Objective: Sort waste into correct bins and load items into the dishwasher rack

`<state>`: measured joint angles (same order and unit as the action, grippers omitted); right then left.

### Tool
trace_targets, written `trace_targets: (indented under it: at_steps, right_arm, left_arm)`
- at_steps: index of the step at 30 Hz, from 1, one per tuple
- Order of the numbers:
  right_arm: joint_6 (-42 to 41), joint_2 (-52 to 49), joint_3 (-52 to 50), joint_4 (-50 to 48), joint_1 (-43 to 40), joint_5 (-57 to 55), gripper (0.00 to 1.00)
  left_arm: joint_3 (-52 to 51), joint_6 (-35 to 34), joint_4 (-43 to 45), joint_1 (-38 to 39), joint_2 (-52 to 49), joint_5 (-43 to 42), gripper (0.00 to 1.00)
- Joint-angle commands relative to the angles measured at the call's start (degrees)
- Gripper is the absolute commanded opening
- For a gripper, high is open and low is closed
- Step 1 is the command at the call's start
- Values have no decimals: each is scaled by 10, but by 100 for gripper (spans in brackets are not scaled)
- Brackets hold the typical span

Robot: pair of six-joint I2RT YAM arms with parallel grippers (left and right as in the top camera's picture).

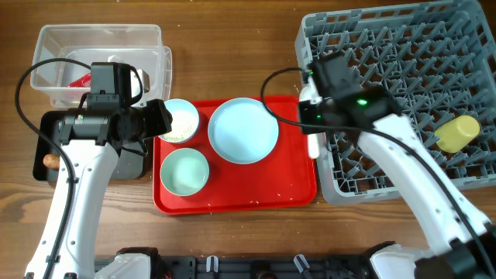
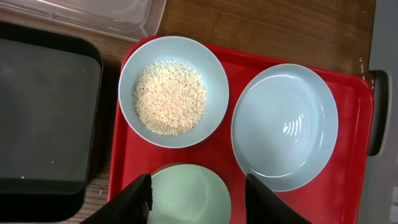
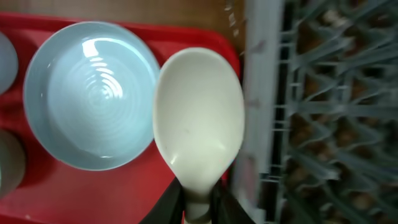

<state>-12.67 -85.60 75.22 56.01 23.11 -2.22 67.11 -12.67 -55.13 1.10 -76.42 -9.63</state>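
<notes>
My left gripper is open, its fingers high above the red tray; in the overhead view it hangs by the tray's left edge. The light blue bowl holds rice grains. The light blue plate is empty. My right gripper is shut on the white plastic spoon, held over the tray's right edge beside the grey dishwasher rack. The yellow cup lies in the rack.
The clear tub at the back left holds the red wrapper. The black tray in front of it holds the brown food stick. Arm cables loop above both.
</notes>
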Motion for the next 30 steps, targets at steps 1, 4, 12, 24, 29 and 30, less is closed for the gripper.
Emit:
trace_targets:
  at_steps: [1, 4, 12, 24, 29, 30]
  right_arm:
    - [60, -3, 8, 20, -45, -45, 15]
    - [70, -13, 6, 33, -83, -40, 15]
    - [111, -52, -54, 14, -97, 7, 16]
    - [90, -35, 18, 15, -91, 53, 45]
    - [83, -28, 90, -39, -38, 134, 56]
    - [75, -35, 90, -50, -23, 127, 57]
  left_arm:
    - [4, 9, 0, -3, 7, 5, 47]
    - [4, 9, 0, -3, 7, 5, 48]
    - [4, 9, 0, -3, 7, 5, 48]
    - [4, 9, 0, -3, 7, 5, 54]
    - [4, 9, 0, -3, 7, 5, 58]
    - [4, 9, 0, -3, 7, 5, 58]
